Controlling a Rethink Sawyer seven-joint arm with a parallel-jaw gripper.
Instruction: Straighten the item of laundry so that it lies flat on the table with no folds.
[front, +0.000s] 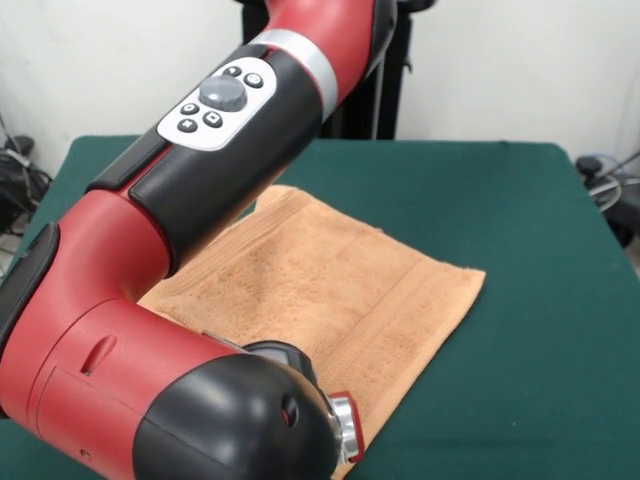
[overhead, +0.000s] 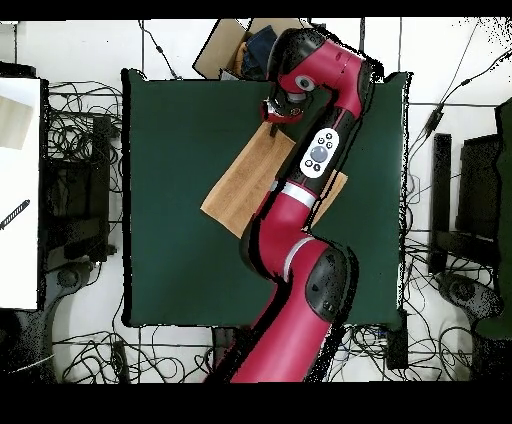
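The peach-orange towel (front: 330, 275) lies spread on the dark green table (front: 540, 250), set diagonally, with a band stripe near its right edge. Its near corner and left part are hidden under my red and black arm (front: 200, 190). In the overhead view the towel (overhead: 240, 185) shows left of the arm, on the table (overhead: 170, 200). My gripper (overhead: 272, 110) hangs over the towel's corner nearest the table's top edge. Its state does not show. In the front view my arm shows down to the wrist end (front: 345, 430) at the bottom.
My arm (overhead: 320, 150) stretches across the table's right half and covers part of the towel. A brown cardboard box (overhead: 222, 45) sits just beyond the table's top edge. Cables lie on the floor around the table. A white desk (overhead: 18, 190) stands at the left.
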